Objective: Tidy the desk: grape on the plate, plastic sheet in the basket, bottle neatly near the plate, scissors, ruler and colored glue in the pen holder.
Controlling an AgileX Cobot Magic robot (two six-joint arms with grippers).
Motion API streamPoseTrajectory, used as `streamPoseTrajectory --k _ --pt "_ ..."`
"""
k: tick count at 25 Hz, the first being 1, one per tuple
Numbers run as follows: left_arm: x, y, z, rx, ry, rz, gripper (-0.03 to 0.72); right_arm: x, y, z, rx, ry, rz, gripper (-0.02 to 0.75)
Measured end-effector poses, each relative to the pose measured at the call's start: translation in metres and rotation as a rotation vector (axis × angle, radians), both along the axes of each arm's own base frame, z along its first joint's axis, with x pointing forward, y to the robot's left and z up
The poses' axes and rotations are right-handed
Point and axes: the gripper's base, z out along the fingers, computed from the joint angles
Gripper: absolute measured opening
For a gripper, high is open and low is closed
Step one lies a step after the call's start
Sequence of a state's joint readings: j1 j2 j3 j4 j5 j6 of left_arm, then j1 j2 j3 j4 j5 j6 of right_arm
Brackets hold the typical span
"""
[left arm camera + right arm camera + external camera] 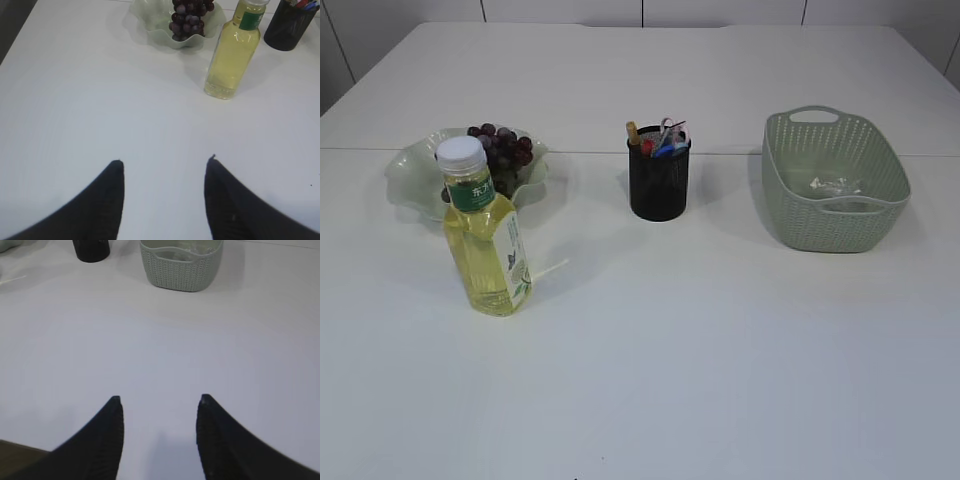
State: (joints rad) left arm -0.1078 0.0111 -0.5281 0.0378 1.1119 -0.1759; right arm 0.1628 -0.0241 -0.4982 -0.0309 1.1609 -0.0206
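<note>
The grape (pixel 502 150) lies on the pale green plate (pixel 415 172) at the back left. In front of the plate stands the bottle (pixel 485 235) of yellow liquid, upright. The black pen holder (pixel 659 185) holds the scissors (pixel 670 135), the colored glue (pixel 634 133) and other sticks; the ruler I cannot make out. The plastic sheet (pixel 835 186) lies inside the basket (pixel 880 225). My left gripper (pixel 164 161) hangs open over bare desk (pixel 720 350), short of the bottle (pixel 231 55) and the grape (pixel 187 17). My right gripper (pixel 158 399) is open too, with the basket (pixel 180 267) far ahead.
A thin streak of light lies on the desk just right of the bottle's base. The desk's near edge shows at the lower left of the right wrist view. Neither arm shows in the exterior view.
</note>
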Motion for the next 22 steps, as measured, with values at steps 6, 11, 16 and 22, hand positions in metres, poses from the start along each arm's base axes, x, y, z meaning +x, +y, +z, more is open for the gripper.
streamPoseTrajectory --k 6,11,16,22 --pt "0.0 0.0 0.0 0.0 0.0 0.0 0.379 -0.0003 0.001 0.0 0.0 0.0 -0.082 0.384" --pt "0.0 0.0 0.0 0.0 0.0 0.0 0.379 -0.0003 0.001 0.0001 0.0 -0.001 -0.084 0.384" --pt "0.0 0.0 0.0 0.0 0.0 0.0 0.379 -0.0003 0.001 0.0001 0.0 -0.001 -0.084 0.384" --pt "0.0 0.0 0.0 0.0 0.0 0.0 0.379 -0.0003 0.001 0.0001 0.0 -0.001 -0.084 0.384"
